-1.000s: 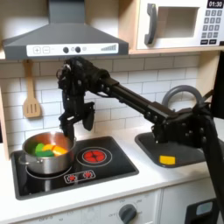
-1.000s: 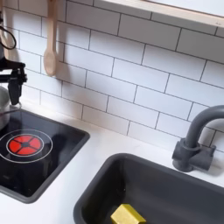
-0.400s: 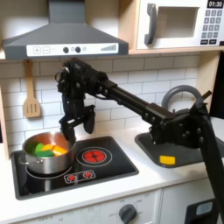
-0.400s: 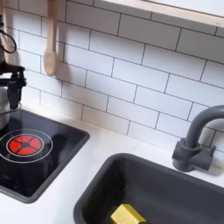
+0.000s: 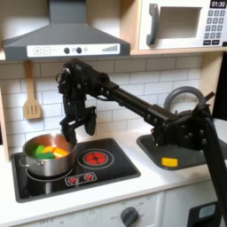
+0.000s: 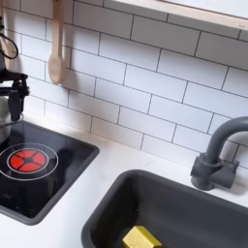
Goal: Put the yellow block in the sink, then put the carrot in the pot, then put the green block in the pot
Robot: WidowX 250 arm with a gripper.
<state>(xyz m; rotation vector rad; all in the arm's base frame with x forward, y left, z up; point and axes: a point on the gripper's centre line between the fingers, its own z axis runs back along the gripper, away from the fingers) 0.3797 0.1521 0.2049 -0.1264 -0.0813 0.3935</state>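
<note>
— Where's everything sitting?
— Small yellow cube (image 6: pixel 141 237) lies in the dark grey basin (image 6: pixel 107 208). Orange carrot (image 5: pixel 58 152) and green cube (image 5: pixel 42 151) rest inside the shiny silver pot (image 5: pixel 31 161).
— And the gripper (image 5: pixel 68 131)?
— Hovering above the pot, fingers parted, holding nothing.

Wooden spatula (image 5: pixel 32 97) on white tile wall, microwave (image 5: pixel 183 24) above, black stovetop (image 5: pixel 97 168) below.

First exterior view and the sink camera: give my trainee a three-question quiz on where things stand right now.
1. True or false: the yellow block lies in the sink.
2. Which items sit in the pot?
A) carrot and green block
B) nothing
3. In the first exterior view, the gripper hangs above the ____.

Key: 1 true; 2 A, the carrot and the green block; 3 pot.
</note>
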